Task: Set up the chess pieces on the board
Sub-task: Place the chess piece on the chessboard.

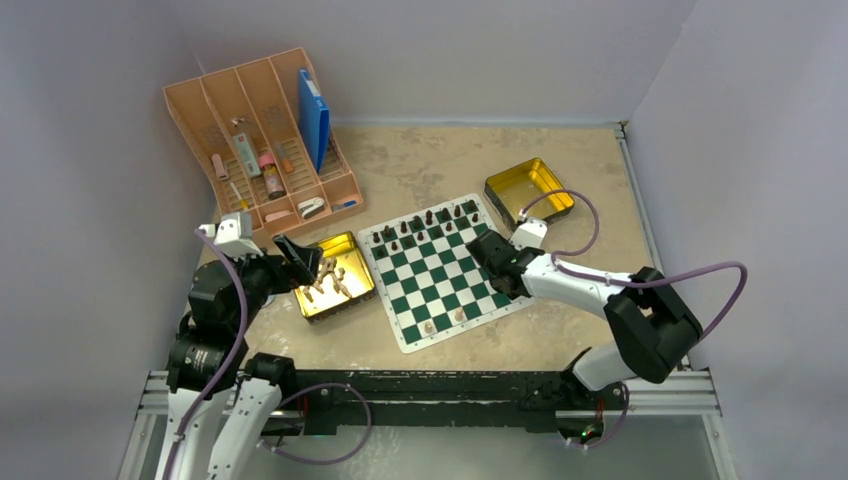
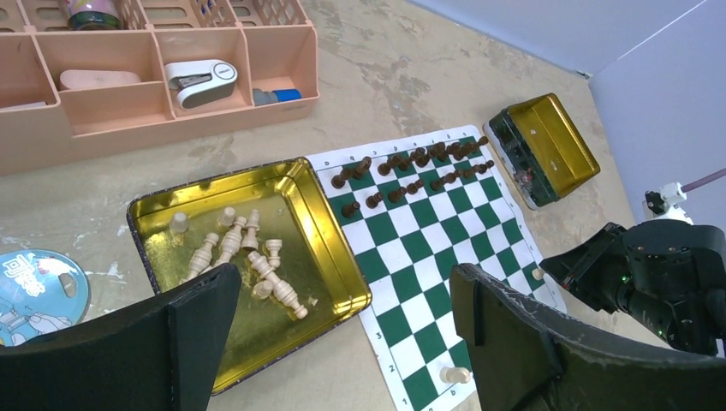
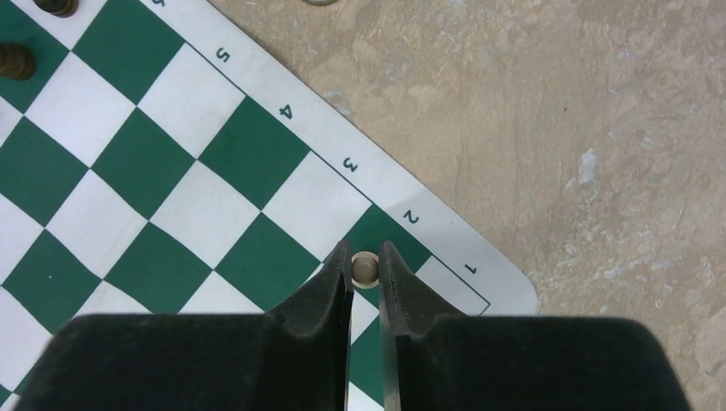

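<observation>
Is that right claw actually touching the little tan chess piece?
Touching. In the right wrist view, the right gripper pinches the tan chess piece from both sides, no gap showing.

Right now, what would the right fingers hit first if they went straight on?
Probably the board, beside the light pawn that sits between the fingers of the right gripper; height above it is unclear.

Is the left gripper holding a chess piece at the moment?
No, the left gripper is wide open above the tin and holds nothing.
</observation>
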### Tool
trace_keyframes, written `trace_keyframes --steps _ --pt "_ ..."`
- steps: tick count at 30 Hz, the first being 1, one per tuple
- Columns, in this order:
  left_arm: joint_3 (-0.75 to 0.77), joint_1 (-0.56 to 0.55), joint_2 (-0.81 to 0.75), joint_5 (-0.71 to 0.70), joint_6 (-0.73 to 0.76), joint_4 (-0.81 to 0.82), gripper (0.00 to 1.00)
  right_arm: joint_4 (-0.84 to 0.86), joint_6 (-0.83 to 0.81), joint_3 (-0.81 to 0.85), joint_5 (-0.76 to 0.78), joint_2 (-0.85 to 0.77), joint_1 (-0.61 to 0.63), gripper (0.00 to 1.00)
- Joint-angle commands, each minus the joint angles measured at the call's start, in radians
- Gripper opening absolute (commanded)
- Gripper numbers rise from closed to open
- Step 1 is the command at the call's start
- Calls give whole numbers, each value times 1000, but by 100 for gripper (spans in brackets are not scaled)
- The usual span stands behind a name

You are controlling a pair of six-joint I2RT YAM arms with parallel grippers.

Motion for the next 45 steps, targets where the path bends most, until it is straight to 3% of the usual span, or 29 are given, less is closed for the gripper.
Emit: trace_keyframes --steps 1,18,31,39,45 --pt "-1 -12 -18 -6 14 45 93 -55 68 37 57 -2 -5 15" --pt "3 -18 -14 8 18 40 93 -92 119 53 81 42 -4 15" --pt "6 -18 -16 5 19 37 93 -112 140 65 112 54 -4 29" --pt "7 -18 -14 2 14 31 93 -81 38 70 97 -31 -3 39" --pt "6 -18 -9 2 13 29 90 -75 -64 118 47 -131 -2 41"
